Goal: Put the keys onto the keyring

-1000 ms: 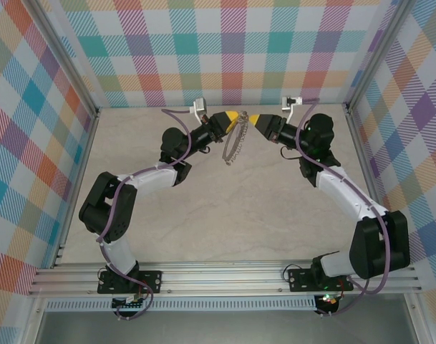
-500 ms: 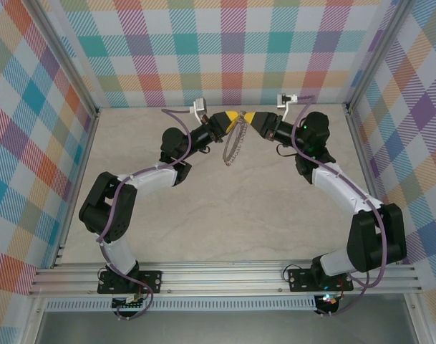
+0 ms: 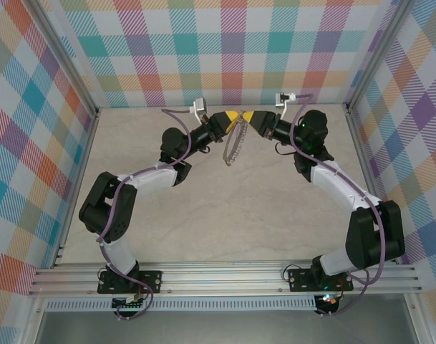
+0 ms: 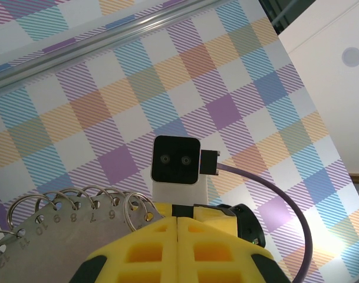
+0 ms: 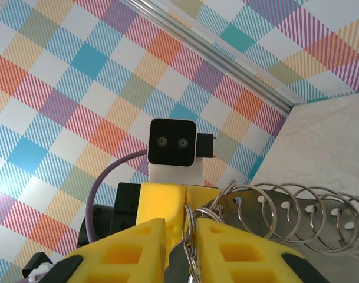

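Arms: two. The left arm (image 3: 142,179) is based at 7 o'clock on the table (image 3: 203,222) and the right arm (image 3: 339,183) at 5 o'clock. Both reach up to about 12 o'clock, near the far wall.
Grippers: two, with yellow fingers. The left gripper (image 3: 235,116) and right gripper (image 3: 253,119) meet almost tip to tip, the left at 9 o'clock of the right.
Left gripper state: clenched, fingers flush together, grasping the keyring (image 3: 234,147) at its upper edge.
Right gripper state: fingers a narrow slit apart with one wire loop standing in the slit (pinched or merely threaded: cannot tell).
Keyring: one, held in the air between the two grippers and clear of the table. In the top view it hangs from the left fingertips toward 6 o'clock.
Wire loops (image 4: 79,197): many, fringing the keyring. About seven are in sight from each wrist; a full count is not possible.
Markings: numerals are stamped on the grey metal beside the punched holes, 6 to 12 legible.
Wrist cameras (image 5: 172,142): two white-and-black boxes, one above each gripper, facing each other.
Surface: pale beige tabletop, faintly marbled, matte.
Room: three plaid walls (image 3: 225,50) in pastel checks, at 9, 12 and 3 o'clock. Aluminium rails (image 3: 225,276) run along the 6 o'clock edge.
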Tool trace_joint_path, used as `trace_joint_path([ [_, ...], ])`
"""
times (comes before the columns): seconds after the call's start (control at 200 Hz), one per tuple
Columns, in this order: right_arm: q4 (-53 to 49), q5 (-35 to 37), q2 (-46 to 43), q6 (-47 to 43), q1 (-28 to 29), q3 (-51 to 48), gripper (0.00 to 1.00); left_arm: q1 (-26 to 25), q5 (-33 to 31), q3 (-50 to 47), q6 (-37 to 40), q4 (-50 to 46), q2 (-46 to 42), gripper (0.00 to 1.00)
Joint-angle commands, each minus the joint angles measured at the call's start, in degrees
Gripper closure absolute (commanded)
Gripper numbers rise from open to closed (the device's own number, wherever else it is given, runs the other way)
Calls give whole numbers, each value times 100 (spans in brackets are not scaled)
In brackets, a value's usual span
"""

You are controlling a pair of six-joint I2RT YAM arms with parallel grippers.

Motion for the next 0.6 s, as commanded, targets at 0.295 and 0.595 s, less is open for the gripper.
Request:
trace_joint_path([
  [0.295,223,-86,221,7,43,244,79,-70,56,148,-46,453,-93,100],
  [0.595,153,-285,302,-15,106,406,80,-77,64,165,-48,458,-59,100],
])
